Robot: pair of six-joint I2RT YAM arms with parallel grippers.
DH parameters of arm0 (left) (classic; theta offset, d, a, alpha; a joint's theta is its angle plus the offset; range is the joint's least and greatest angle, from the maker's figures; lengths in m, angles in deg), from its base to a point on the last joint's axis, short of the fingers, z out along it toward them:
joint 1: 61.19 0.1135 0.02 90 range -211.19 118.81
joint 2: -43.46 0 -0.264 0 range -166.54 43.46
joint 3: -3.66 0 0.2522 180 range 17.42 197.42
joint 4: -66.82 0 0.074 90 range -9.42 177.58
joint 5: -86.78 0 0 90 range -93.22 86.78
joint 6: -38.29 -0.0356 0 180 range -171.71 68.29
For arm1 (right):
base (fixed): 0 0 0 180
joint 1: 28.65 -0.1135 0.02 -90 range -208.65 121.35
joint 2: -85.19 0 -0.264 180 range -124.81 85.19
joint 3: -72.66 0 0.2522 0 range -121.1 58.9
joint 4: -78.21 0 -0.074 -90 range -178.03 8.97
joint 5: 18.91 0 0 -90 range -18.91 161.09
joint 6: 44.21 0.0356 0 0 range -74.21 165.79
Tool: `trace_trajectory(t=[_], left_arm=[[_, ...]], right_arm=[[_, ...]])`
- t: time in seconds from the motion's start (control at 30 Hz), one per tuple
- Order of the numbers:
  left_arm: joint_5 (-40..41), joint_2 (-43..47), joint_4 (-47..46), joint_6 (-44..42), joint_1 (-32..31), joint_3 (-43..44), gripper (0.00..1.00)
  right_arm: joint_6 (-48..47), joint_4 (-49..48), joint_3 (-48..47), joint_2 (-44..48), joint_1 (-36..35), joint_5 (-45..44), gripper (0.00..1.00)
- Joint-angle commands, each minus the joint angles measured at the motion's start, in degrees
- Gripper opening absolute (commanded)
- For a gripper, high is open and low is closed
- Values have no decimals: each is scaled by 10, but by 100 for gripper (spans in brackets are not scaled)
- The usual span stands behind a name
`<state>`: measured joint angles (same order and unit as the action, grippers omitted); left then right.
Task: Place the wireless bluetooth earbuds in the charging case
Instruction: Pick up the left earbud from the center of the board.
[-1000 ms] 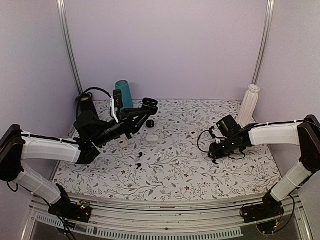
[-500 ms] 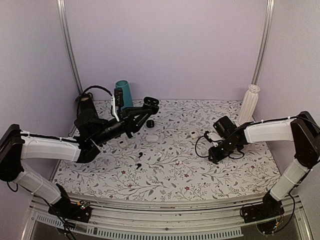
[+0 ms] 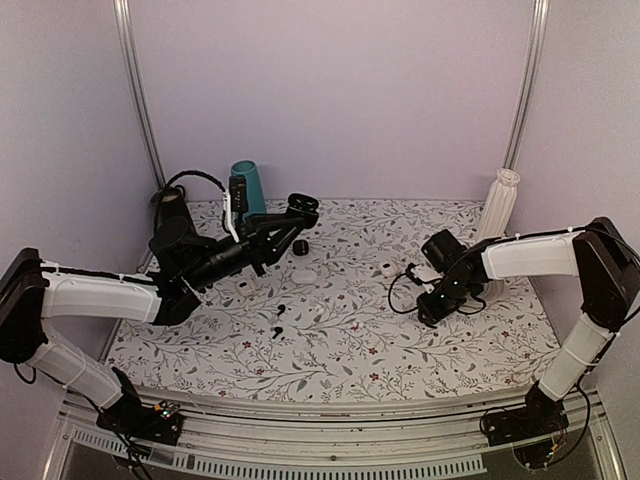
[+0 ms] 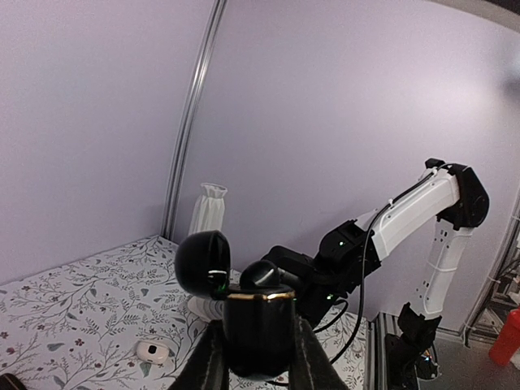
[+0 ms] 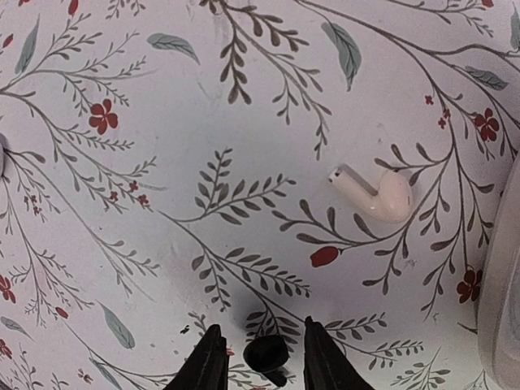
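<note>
My left gripper (image 4: pixel 258 327) is shut on the glossy black charging case (image 4: pixel 258 333) and holds it up in the air. Its lid (image 4: pixel 203 262) stands open, and one black earbud's rounded head (image 4: pixel 266 276) pokes out above the gold rim. In the top view the left gripper (image 3: pixel 291 214) hangs over the back left of the table. My right gripper (image 5: pixel 262 327) is open, low over the cloth, with another black earbud (image 5: pixel 266 356) lying between its fingers and a gap on each side. From above, the right gripper (image 3: pixel 428 310) is at mid right.
A white earbud (image 5: pixel 375 193) lies just beyond the right gripper. Two small black earbuds (image 3: pixel 279 318), white cases (image 3: pixel 303 274) (image 3: pixel 386 268) and a small black case (image 3: pixel 300 247) lie mid-table. A teal cup (image 3: pixel 248 187) and a white vase (image 3: pixel 498 208) stand at the back.
My right arm has shifted a little to the left and settled lower over the black earbud. The left arm and the case have stayed still.
</note>
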<state>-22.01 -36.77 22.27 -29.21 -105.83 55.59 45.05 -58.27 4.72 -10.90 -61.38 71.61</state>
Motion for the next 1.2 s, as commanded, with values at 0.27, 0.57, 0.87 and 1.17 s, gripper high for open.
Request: trace_trajectory(t=[0.27, 0.57, 0.87, 1.17], left_arm=[[-8, -5, -8, 0, -3, 20, 0], [-9, -8, -8, 0, -2, 22, 0], [-9, -10, -13, 2, -2, 21, 0], [-8, -9, -18, 3, -2, 15, 0]], right_arm=[[-7, 35, -23, -23, -5, 11, 30], [-1, 39, -26, -33, -5, 1, 28], [67, 52, -46, -33, -7, 36, 14], [227, 7, -48, -42, -8, 68, 8]])
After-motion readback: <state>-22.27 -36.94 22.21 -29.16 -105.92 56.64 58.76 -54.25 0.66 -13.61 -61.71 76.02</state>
